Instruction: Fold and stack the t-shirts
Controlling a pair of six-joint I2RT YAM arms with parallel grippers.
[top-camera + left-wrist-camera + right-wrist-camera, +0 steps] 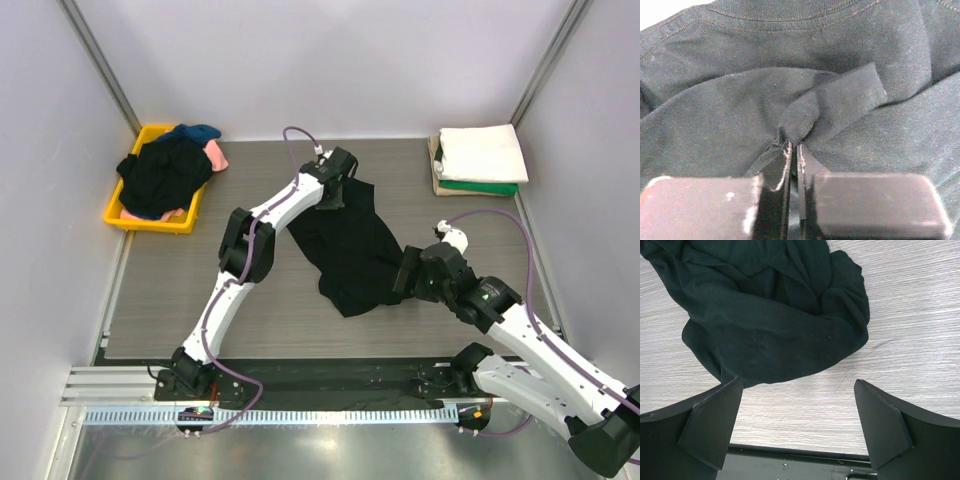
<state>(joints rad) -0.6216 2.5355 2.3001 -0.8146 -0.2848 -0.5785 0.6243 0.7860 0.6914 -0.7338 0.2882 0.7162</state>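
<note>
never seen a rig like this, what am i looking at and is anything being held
Two robot arms are bolted to a table, each ending in a two-finger gripper. The wide picture looks down from above; the other two come from wrist cameras. A black t-shirt lies crumpled mid-table. The left gripper is shut on a fold of it near the collar. The right gripper is open, holding nothing, beside the shirt's edge. A yellow tray holds loose clothes; a folded stack sits at the far right.

black t-shirt (740, 100): cut off by left wrist view edges | green t-shirt (480, 187): mostly under white t-shirt (483, 152)
</note>
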